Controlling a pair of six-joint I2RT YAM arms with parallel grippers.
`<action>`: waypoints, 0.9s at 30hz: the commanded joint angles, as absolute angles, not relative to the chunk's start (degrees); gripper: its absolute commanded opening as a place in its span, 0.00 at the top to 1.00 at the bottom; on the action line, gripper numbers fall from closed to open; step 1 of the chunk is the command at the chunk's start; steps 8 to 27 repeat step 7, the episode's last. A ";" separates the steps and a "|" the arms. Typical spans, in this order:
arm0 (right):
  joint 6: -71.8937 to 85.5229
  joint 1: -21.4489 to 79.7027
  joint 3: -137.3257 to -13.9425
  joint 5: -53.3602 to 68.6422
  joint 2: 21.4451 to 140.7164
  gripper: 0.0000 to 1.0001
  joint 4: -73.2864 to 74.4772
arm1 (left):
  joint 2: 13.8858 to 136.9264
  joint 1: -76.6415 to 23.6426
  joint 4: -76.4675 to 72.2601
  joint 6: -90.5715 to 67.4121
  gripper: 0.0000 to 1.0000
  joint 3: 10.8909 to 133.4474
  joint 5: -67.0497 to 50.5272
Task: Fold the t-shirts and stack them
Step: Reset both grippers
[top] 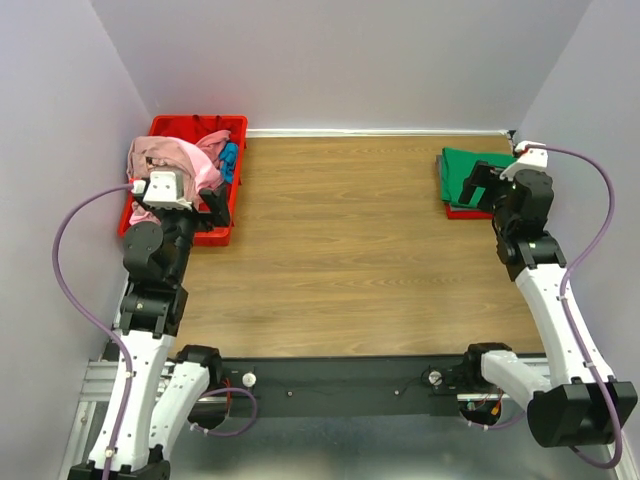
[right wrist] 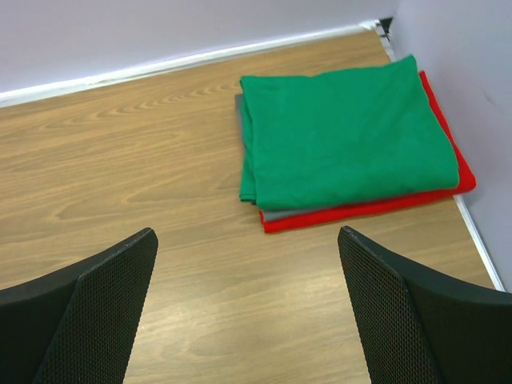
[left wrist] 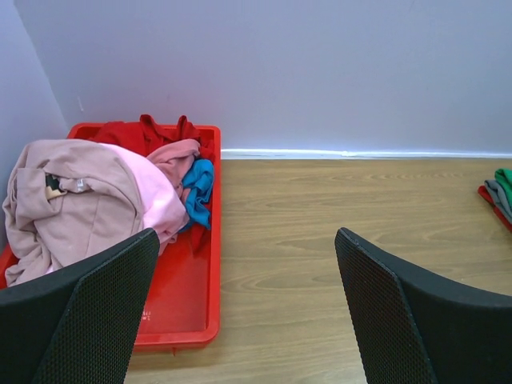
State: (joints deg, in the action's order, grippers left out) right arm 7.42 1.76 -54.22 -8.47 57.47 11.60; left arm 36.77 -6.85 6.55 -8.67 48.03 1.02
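Observation:
A red bin (left wrist: 188, 320) at the back left holds a heap of unfolded t-shirts: a dusty pink one (left wrist: 72, 200), a light pink one (left wrist: 156, 200), a blue one (left wrist: 198, 188) and a red one (left wrist: 144, 132). My left gripper (left wrist: 246, 240) is open and empty, above the bin's near right corner; it also shows in the top view (top: 212, 205). At the back right lies a folded stack: a green shirt (right wrist: 344, 136) on top, a grey one (right wrist: 276, 214) under it, a red one (right wrist: 360, 210) at the bottom. My right gripper (right wrist: 246, 236) is open and empty, just short of the stack (top: 468, 170).
The wooden table (top: 350, 240) is walled at the back and on both sides. The stack lies against the right wall, the bin (top: 215, 237) against the left wall. A white strip (right wrist: 160, 66) runs along the foot of the back wall.

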 commanded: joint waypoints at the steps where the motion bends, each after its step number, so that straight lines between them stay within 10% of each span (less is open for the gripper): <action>1: 9.67 1.06 -52.12 -12.04 55.99 0.00 9.14 | 35.42 -6.59 7.38 -8.44 0.02 47.29 -0.44; 27: 8.18 0.62 -51.68 -10.64 55.46 0.00 8.96 | 35.24 -6.59 8.26 -7.91 0.02 48.34 -0.79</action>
